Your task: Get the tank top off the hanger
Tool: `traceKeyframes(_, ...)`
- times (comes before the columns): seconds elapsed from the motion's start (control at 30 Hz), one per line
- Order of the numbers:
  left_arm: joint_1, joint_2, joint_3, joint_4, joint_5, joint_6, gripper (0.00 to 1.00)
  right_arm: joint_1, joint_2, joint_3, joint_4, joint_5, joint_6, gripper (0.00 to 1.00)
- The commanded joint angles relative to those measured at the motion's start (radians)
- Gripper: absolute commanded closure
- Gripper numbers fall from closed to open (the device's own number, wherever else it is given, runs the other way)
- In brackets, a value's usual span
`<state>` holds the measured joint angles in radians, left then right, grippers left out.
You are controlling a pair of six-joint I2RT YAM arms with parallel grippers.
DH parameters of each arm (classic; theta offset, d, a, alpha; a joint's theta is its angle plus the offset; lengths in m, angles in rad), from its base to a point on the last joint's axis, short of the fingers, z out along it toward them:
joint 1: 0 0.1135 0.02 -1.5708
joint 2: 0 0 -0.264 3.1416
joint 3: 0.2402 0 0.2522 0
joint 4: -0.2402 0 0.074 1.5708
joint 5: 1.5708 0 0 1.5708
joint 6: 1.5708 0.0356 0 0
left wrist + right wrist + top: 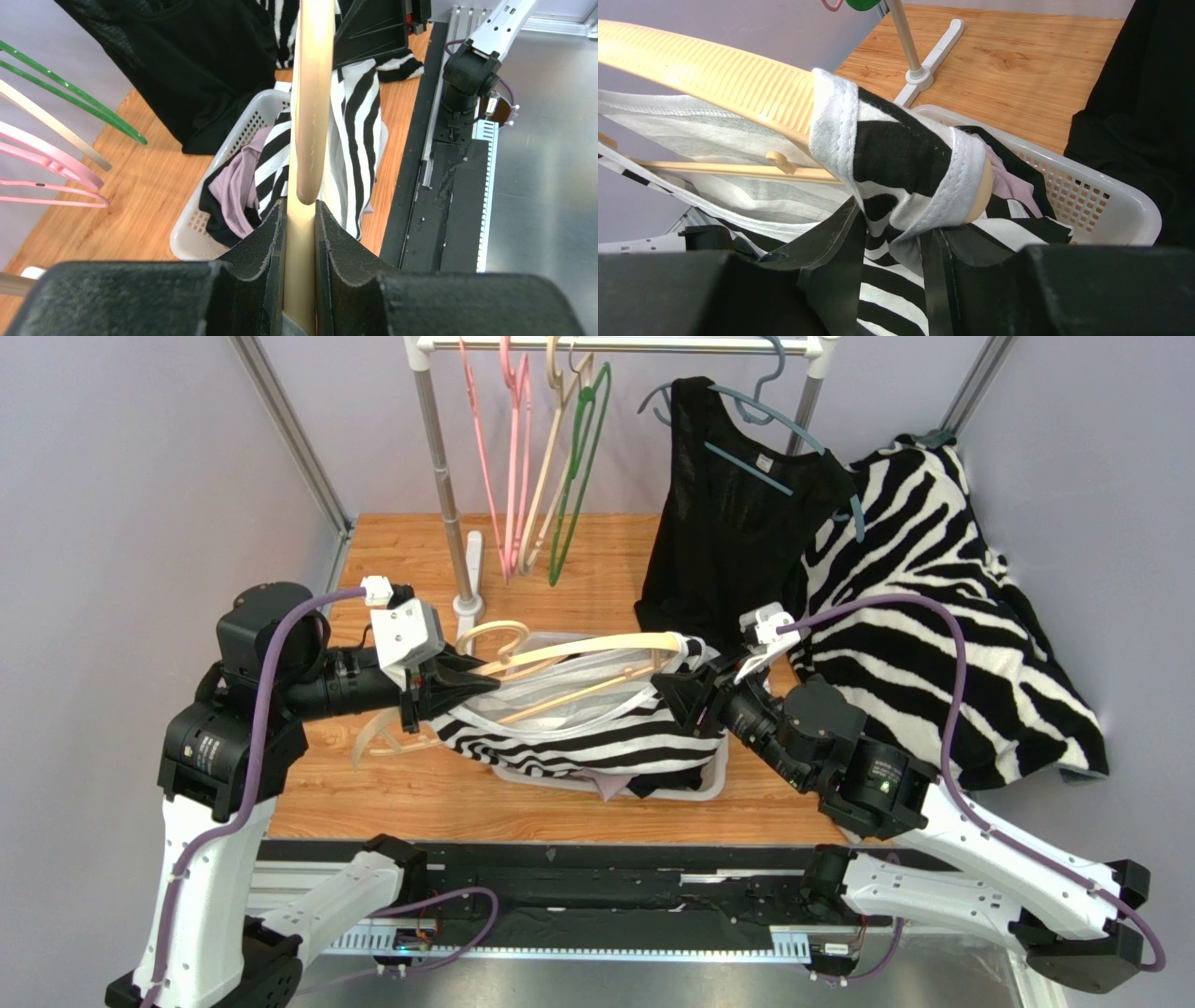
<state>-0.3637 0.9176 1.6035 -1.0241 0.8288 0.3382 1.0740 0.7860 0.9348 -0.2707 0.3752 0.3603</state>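
A zebra-striped tank top (603, 742) hangs on a pale wooden hanger (589, 651) held level over a white basket (709, 781). My left gripper (446, 686) is shut on the hanger's middle, near the hook; in the left wrist view the hanger (312, 105) runs out from between the pads (270, 238). At the hanger's right end my right gripper (687, 693) is closing on the tank top. In the right wrist view its strap (899, 161) wraps the ribbed hanger tip (717, 77), and the bunched fabric sits between my right gripper's (892, 224) fingers.
The basket (1102, 203) holds lilac and black clothes. A black top (730, 504) hangs on a teal hanger on the rack at the back, beside a large zebra garment (940, 602). Pink, cream and green hangers (540, 462) hang on the rack; its pole foot (470, 581) stands on the table.
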Motion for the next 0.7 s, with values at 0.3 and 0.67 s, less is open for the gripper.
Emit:
traceKeyframes(0.3, 0.019, -0.009, 0.009, 0.041, -0.007, -0.025, 0.98, -0.002, -0.096, 0.03, -0.079, 0.01, 0.058, 0.93)
traceKeyframes(0.67, 0.023, -0.029, -0.011, 0.007, 0.007, 0.015, 0.98, -0.048, -0.065, 0.229, -0.156, 0.117, -0.075, 1.0)
